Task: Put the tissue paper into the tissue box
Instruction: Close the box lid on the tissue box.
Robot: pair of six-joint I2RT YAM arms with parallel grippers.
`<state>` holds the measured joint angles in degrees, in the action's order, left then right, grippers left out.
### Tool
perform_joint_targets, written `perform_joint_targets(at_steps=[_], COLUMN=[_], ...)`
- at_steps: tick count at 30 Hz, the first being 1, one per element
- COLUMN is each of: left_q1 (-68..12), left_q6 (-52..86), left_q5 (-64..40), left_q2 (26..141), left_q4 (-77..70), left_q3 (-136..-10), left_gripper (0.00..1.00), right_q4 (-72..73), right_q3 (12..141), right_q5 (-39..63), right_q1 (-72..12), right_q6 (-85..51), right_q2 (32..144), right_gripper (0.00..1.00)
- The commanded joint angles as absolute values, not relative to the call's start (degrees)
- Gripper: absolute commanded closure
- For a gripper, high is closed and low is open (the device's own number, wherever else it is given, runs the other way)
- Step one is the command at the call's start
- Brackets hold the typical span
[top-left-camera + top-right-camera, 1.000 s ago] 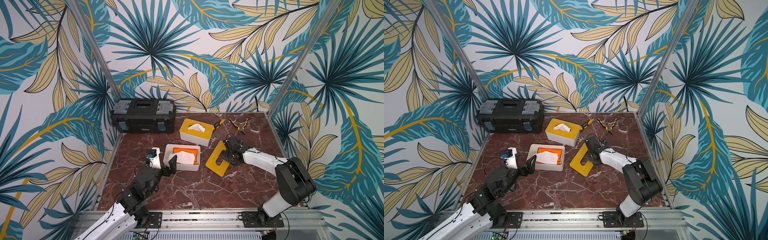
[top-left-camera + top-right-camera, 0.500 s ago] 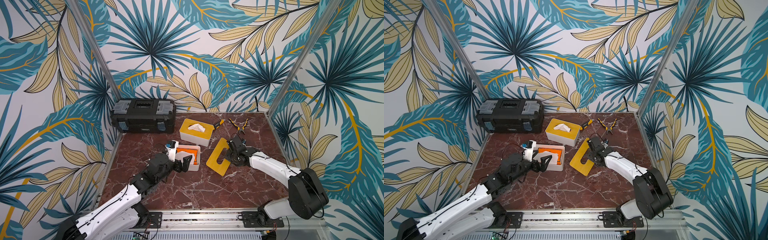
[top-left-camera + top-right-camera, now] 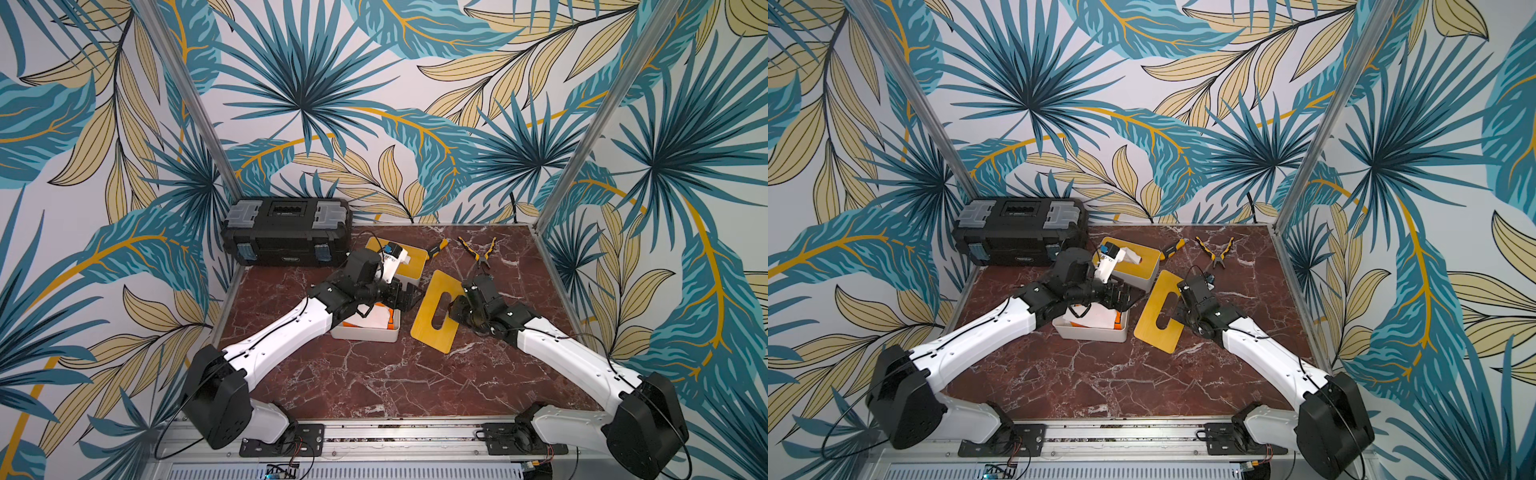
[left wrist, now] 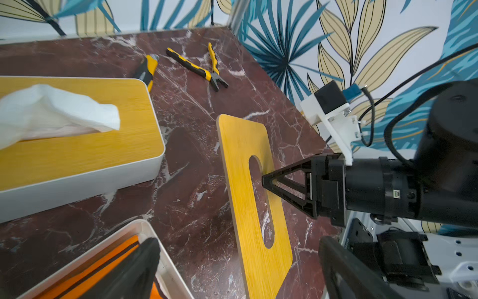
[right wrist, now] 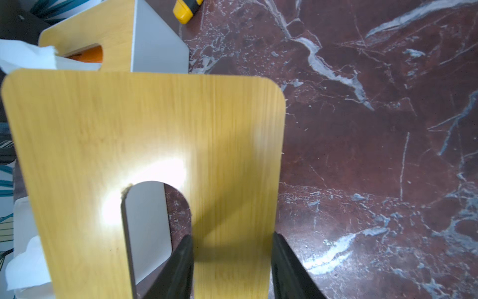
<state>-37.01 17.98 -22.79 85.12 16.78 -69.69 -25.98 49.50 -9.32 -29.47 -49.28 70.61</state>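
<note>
**Both top views:** the left gripper (image 3: 407, 297), jaws wide apart and empty, hovers over the far end of the open tissue box (image 3: 365, 336). The tissue paper (image 3: 374, 319) lies inside, to the left of the gripper's fingers.

**Left wrist:** the slotted lid (image 4: 240, 155) is tilted just right of the box, its long axis fore-aft.

**Right wrist:** the right gripper (image 5: 232, 259) is clamped on the lid's strip beside the slot.

No writing is legible.

right gripper (image 5: 232, 269) has the flat yellow wood-grain lid (image 5: 144, 129) pinched, one black finger (image 5: 181, 266) through its oval slot, the other on the outer edge. dark red marble bench (image 5: 375, 155) beneath. beyond the lid, a yellow-topped white tissue box (image 5: 155, 46) with white tissue (image 5: 25, 59) poking out, yellow knife tip (image 5: 186, 10) just beside it.
</note>
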Motion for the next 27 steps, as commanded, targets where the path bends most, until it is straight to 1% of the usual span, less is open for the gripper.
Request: perform_joint_targets(at_steps=[1, 5, 9, 13, 17, 21, 27], left_q1=[-36.74, -36.74, -36.74, -36.74, -36.74, -36.74, -36.74], left_q6=[15.07, 14.85, 15.20, 15.20, 15.26, 16.08, 18.42], left_q5=[-28.40, -31.08, -32.78, -32.61, -32.36, -33.19, -35.53], left_q2=[89.77, 95.23, 99.38, 101.86, 103.57, 104.90, 106.42], left_q4=[25.86, 28.92, 31.61, 33.24, 34.38, 33.61, 31.49], left_q3=[-78.35, -84.52, -88.98, -91.58, -93.40, -93.76, -93.61], left_gripper=[0.00, 0.02, 0.10, 0.15, 0.23, 0.34, 0.55], right_q4=[-27.03, -25.69, -25.50, -24.80, -23.99, -22.73, -21.49], right_q3=[47.78, 46.57, 46.23, 45.55, 45.09, 44.52, 44.38], right_q5=[-8.93, -8.31, -8.17, -8.35, -8.60, -8.70, -8.90], right_q1=[-30.66, -31.70, -32.73, -33.35, -33.88, -34.35, -34.80], right_q6=[-45.92, -44.92, -44.23, -44.12, -44.20, -44.36, -44.46], right_q2=[68.69, 67.20, 66.23, 65.41, 64.89, 64.86, 65.53], right_gripper=[1.00, 1.00, 1.00, 1.00, 1.00, 1.00, 1.00])
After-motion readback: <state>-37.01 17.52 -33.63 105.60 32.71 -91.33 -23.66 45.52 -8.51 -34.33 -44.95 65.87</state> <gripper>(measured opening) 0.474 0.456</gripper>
